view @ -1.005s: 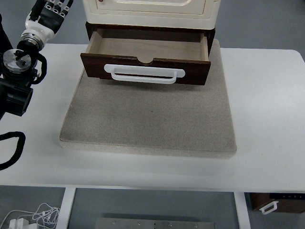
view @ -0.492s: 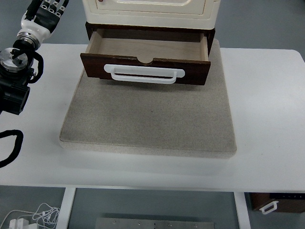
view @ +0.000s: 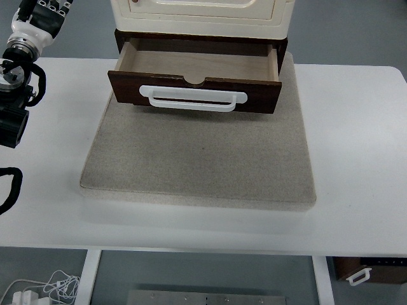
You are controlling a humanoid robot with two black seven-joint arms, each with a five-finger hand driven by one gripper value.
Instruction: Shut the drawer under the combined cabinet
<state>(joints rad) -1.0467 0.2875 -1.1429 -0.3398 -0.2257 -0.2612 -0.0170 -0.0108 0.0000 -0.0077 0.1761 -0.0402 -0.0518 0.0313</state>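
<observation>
One camera, high on the robot's side, looking steeply down.
It faces the white table [view: 356, 146] from fairly close, the far edge with the cabinet [view: 200, 16] cut off at the top, floor showing below the near edge (there is no second view, so nothing overlaps).

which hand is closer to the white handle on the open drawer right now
Left, as far as shows. The left hand sits at the top-left corner, beyond the table's edge, well left of and above the white handle and touching nothing. The right hand is not in view.
</observation>
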